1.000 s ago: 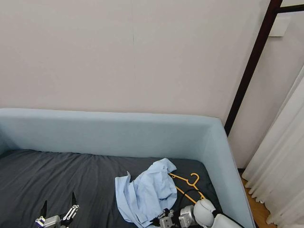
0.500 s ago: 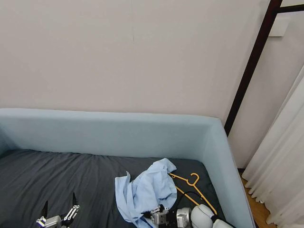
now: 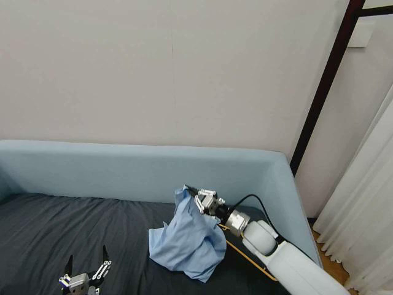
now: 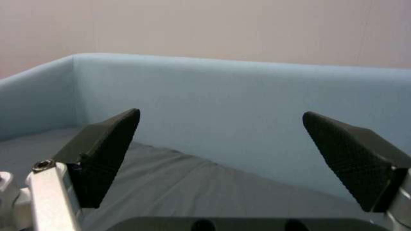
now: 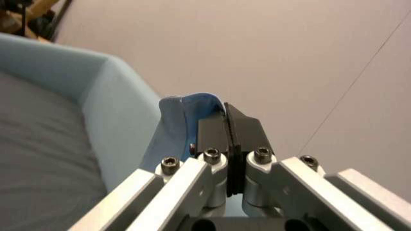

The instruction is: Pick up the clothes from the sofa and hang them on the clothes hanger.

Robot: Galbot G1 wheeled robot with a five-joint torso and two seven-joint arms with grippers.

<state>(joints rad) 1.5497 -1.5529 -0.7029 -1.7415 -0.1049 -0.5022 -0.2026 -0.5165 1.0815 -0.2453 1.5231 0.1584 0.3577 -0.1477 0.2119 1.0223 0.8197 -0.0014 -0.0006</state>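
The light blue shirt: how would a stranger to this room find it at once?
Find the sofa with pale blue back and dark grey seat. Near its right end, the light blue shirt hangs from the shut right gripper, lower folds on the seat; the left gripper hovers open far left. It is soft cloth, unlike the thin orange hanger beside it.

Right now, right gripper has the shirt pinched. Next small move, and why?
Probably raise the right gripper a little higher, straight up. Its fingers are shut on the top edge of the blue shirt, but the shirt's lower folds rest on the sofa seat, so it does not look clear to carry yet. The left gripper waits open, low over the seat.
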